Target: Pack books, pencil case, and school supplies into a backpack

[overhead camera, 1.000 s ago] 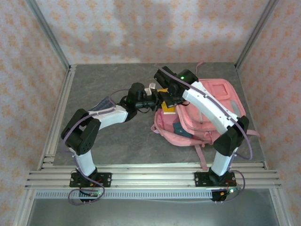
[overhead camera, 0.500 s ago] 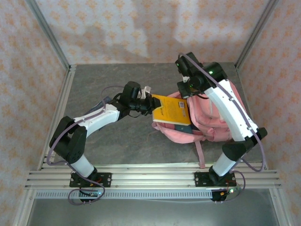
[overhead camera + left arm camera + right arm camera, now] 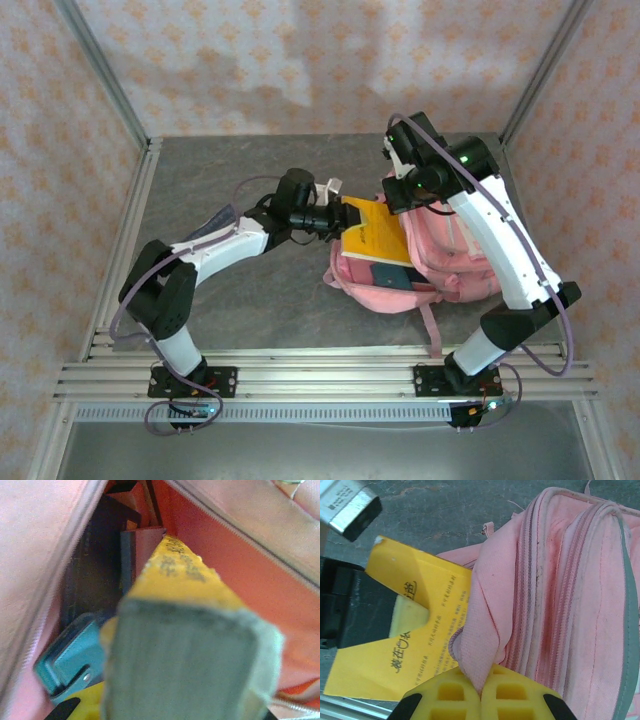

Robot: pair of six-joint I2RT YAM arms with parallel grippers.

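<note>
The pink backpack lies at the right of the table with its mouth toward the left. My left gripper is shut on the near end of an orange-yellow book, whose far end reaches into the opening. In the left wrist view the book's edge points into the pink interior, where a dark book and a teal item lie. My right gripper is shut on a fold of the backpack's pink flap, holding it up above the yellow book.
Grey table surface spreads left and in front of the backpack. A pink strap trails toward the near rail. Metal frame rails line the front and left edges.
My right gripper has risen and lifted the flap. The left gripper has kept the yellow book at the opening.
</note>
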